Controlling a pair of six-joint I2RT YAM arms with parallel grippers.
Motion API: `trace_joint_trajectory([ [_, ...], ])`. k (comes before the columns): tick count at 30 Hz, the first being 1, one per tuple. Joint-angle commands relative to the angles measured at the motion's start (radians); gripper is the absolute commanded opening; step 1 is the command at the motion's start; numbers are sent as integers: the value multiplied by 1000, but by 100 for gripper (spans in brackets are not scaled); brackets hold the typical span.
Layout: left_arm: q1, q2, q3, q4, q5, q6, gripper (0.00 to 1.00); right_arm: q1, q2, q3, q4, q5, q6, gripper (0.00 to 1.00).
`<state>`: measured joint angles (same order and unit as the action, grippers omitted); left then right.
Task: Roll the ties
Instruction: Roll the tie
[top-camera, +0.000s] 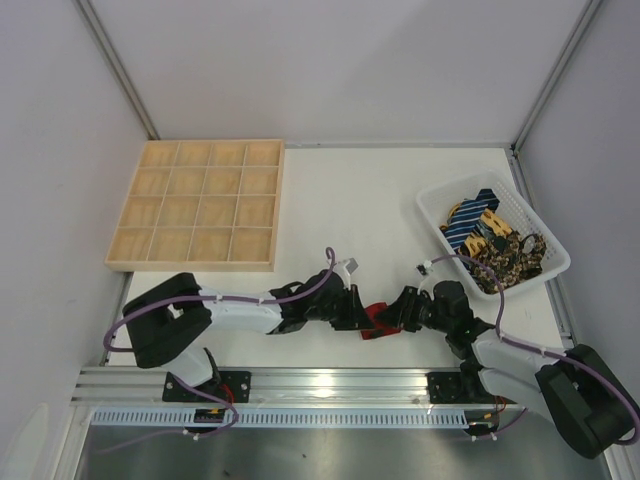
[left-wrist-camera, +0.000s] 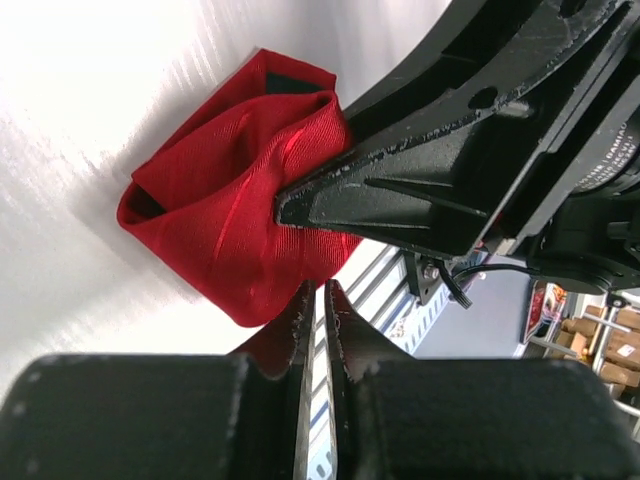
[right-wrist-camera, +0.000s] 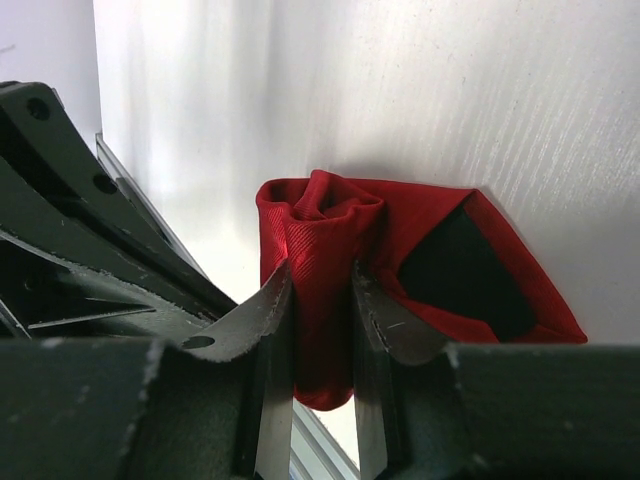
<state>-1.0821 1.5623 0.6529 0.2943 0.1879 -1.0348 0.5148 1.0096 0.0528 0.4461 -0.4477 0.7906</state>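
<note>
Here the right gripper (right-wrist-camera: 320, 330) is clamped on the red tie (right-wrist-camera: 330, 240): its two dark fingers (right-wrist-camera: 262, 330) press a thick, upright fold of the fabric between them, and the cloth bulges out above the tips. From its own camera the left gripper (left-wrist-camera: 320, 310) shows its fingers (left-wrist-camera: 297, 325) drawn almost together, with a sliver of red caught at the left one; whether it truly pinches the tie or only touches it, I cannot tell. The tie is a loose, bunched wad with a fine twill weave and a sheen, one pointed end folded open so its dark lining shows. It lies on the white table (top-camera: 380, 200) near the front edge, between the two grippers (top-camera: 352, 310) (top-camera: 400, 312), and from above only a small red patch (top-camera: 378, 320) is visible, the rest covered by the arms. In the left wrist view the other arm's black body crosses the upper right and hides that side of the wad.

Further out, a white basket (top-camera: 545, 268) at the right holds the remaining ties (top-camera: 490, 240), navy striped, yellow and speckled, tangled so that their number is hard to make out. A wooden grid tray (top-camera: 200, 205) sits at the far left.
</note>
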Motion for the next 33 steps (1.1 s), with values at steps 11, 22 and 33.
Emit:
trace_joint_trajectory([
  [11,-6,65,123,-40,-1,74,10,2,-51,13,-196,47,-17,19],
  [22,-7,116,111,-44,19,68,4,1,-66,48,-254,63,-2,29],
  [33,-9,153,119,-61,19,76,1,1,-81,96,-328,83,-27,47],
])
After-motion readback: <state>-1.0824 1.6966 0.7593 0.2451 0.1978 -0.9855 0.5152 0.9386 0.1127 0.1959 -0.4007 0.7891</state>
